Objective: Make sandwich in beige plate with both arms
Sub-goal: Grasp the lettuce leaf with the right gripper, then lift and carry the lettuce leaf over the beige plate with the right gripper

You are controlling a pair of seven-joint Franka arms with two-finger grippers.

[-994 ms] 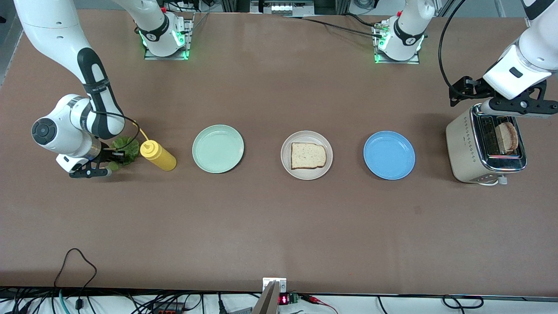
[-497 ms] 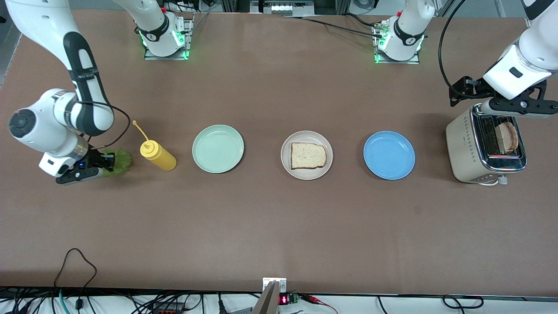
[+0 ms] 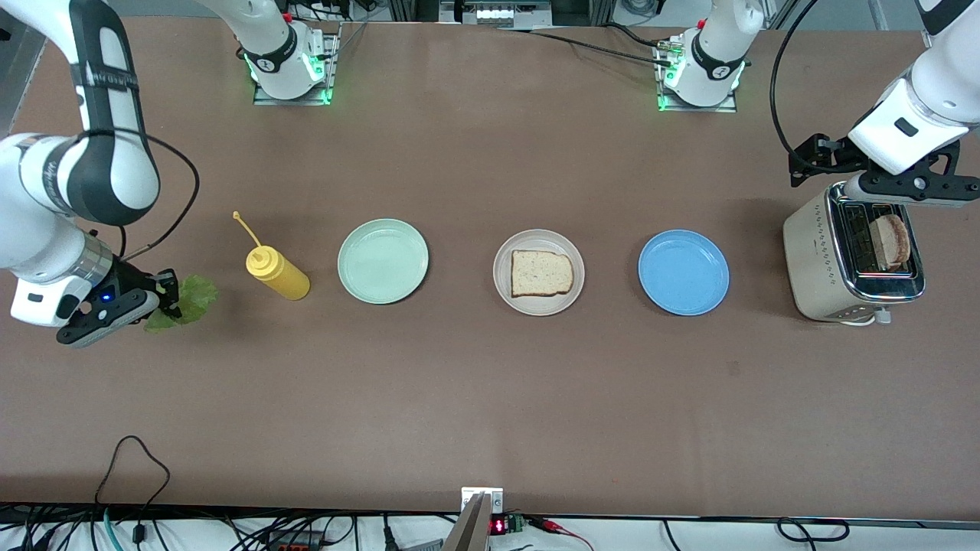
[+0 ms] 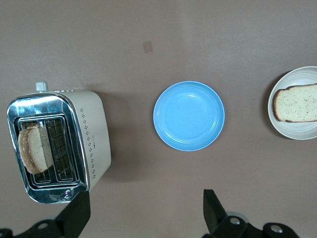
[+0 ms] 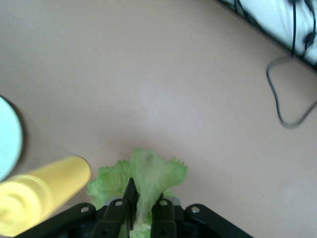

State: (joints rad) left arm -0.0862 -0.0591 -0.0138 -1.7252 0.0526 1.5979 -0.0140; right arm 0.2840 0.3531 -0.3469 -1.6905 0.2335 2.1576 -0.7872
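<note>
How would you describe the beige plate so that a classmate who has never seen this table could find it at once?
Three plates lie in a row across the table, between a yellow bottle and a toaster. The beige plate is the middle one, between the mint plate and the blue plate. It alone holds a bread slice.

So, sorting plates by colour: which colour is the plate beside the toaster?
Blue plate, clearest in the left wrist view.
</note>
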